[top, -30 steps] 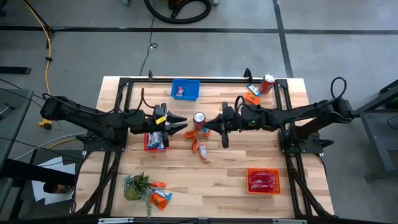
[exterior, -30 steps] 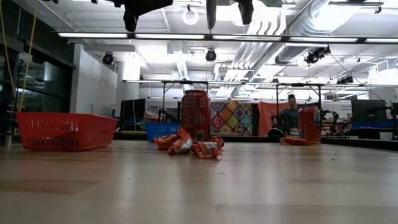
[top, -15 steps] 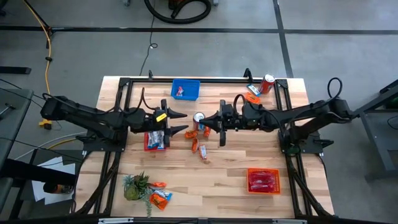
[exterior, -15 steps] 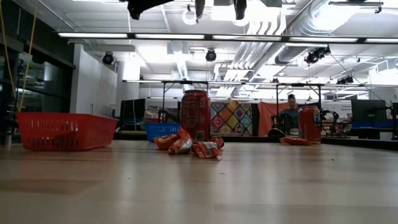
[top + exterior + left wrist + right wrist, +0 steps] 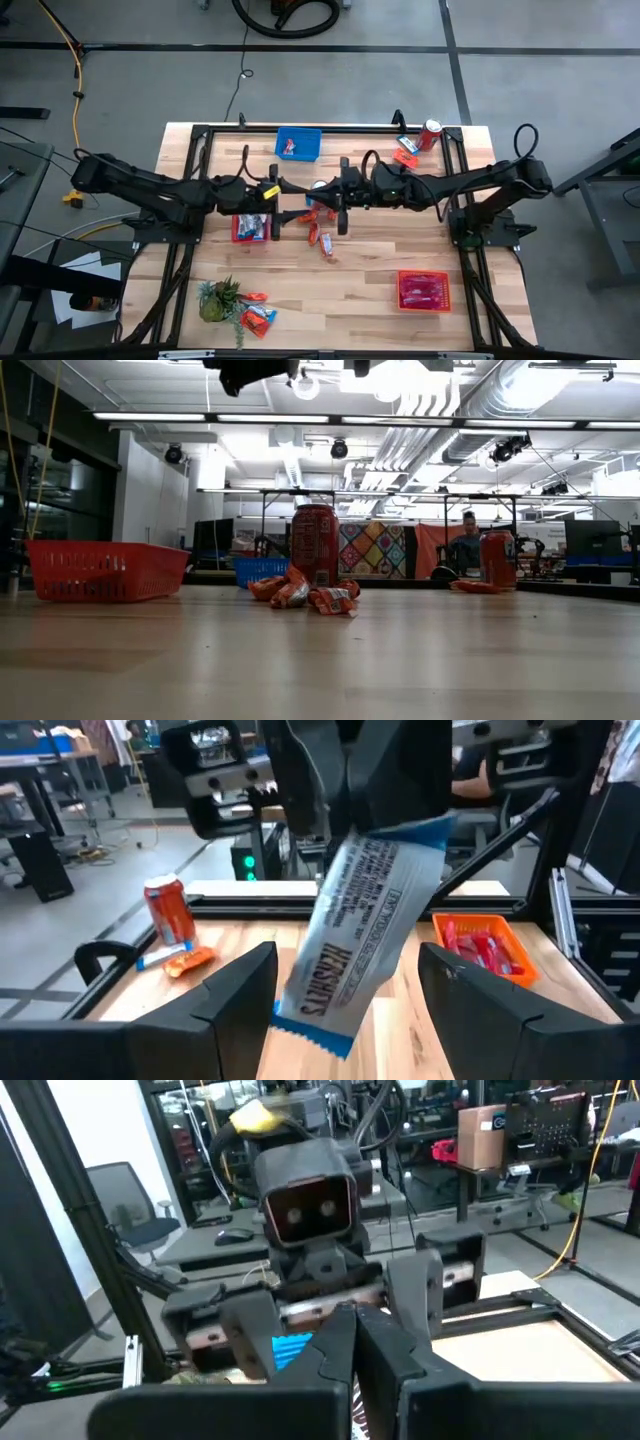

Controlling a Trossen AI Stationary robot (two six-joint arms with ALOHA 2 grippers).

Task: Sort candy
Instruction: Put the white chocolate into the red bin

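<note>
A blue-and-white candy packet (image 5: 365, 920) hangs in the air over the table's middle, held by my right gripper (image 5: 390, 790), which is shut on it. My left gripper (image 5: 348, 960) faces it from the left, open, with one finger on either side of the packet and touching nothing. In the high view the two grippers meet nose to nose, left gripper (image 5: 290, 195) and right gripper (image 5: 328, 200). More orange and pink-red packets (image 5: 320, 240) lie flat on the table below them, beside a red-and-silver can (image 5: 314, 545). My right gripper pinches the packet's upper end (image 5: 420, 835) between its two fingers, reaching in level from the table's right side. The packet is lifted clear of the table and hangs tilted below the fingers, its lower end (image 5: 310, 1020) free.
A blue basket (image 5: 298, 143) sits at the far edge, a red basket (image 5: 252, 227) under my left arm, and an orange basket (image 5: 423, 290) near right. A second can (image 5: 430, 133) and packets (image 5: 405, 157) lie far right. A small plant (image 5: 218, 300) with packets (image 5: 255, 315) stands near left.
My right gripper has moved toward the table's left, carrying the packet up to my left gripper, and has risen. My left gripper has edged right toward it and stayed open. The packet now stands between the left fingers.
</note>
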